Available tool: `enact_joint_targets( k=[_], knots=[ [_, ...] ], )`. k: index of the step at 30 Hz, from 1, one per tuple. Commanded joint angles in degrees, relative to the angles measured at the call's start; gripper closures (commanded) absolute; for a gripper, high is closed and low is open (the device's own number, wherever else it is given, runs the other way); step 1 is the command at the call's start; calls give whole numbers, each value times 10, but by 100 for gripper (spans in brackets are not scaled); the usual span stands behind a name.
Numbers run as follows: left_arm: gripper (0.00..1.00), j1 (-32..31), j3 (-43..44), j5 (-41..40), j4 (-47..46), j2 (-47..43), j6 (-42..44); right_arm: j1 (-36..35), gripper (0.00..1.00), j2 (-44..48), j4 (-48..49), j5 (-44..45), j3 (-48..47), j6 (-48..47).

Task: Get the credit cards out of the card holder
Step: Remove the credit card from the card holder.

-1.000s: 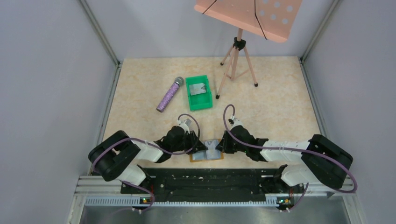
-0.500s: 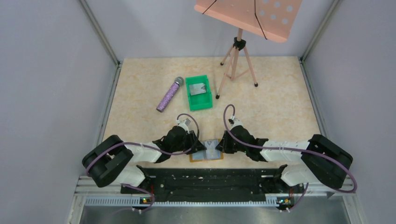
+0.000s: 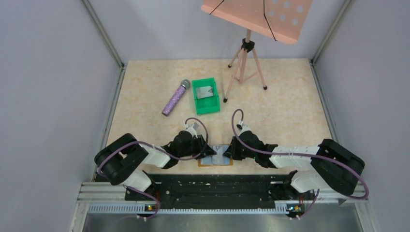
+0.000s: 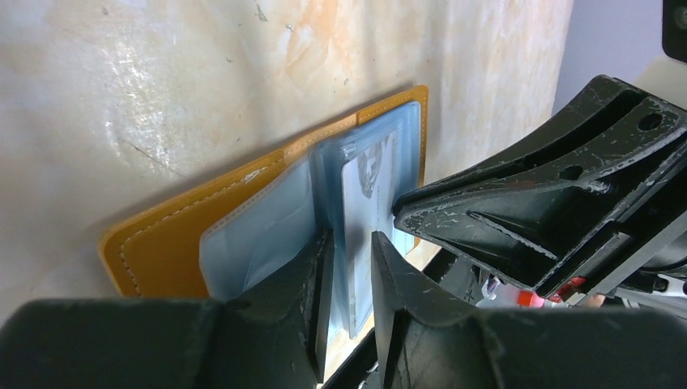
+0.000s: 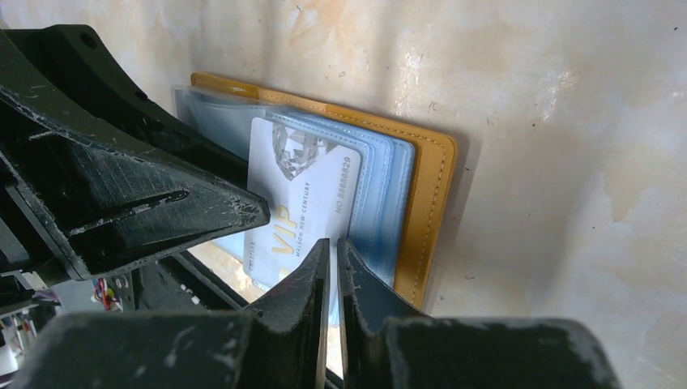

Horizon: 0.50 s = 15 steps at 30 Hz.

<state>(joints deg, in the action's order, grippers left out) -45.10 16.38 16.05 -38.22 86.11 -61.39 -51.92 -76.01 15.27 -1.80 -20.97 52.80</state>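
— Since both arms crowd one spot at the near edge of the tabletop (image 3: pixel 290 106), what is each doing there?

— My left end effector (image 4: pixel 350 267) is part open at the pale blue pocket leaves of the card holder (image 5: pixel 425 203), which lies open on its tan back. I judge that this is to pin it so it cannot slide.

— And the right?

— My right end effector (image 5: pixel 334 261) is nearly together, pinching the near edge of the credit card (image 5: pixel 300 190) that pokes from its pocket. A pull along the slot should free it, and a skewed pull could drag the whole holder.
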Motion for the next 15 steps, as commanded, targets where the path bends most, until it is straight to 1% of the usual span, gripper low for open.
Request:
enact_joint_targets(
  k=[1,3,5,7,9,10,15],
  knots=[
    [73,-4,-11,7,-20,7,-2,3,93,-13,-31,-3,19,0],
    [80,-3,-11,7,-18,3,-4,3,93,-17,-30,-3,19,1],
    [84,-4,-13,8,-19,-3,-7,3,93,-20,-30,-1,21,2],
    [84,-3,-18,6,-19,-9,-12,3,93,-19,-34,5,22,2],
    [77,-3,-22,0,-13,-17,-14,3,93,-18,-44,14,20,-1],
    [76,-3,-23,-5,-8,-22,-12,3,93,-18,-46,15,19,-3],
    [81,-3,-15,22,-24,-24,-11,3,94,-15,-49,15,20,-5]
  ],
)
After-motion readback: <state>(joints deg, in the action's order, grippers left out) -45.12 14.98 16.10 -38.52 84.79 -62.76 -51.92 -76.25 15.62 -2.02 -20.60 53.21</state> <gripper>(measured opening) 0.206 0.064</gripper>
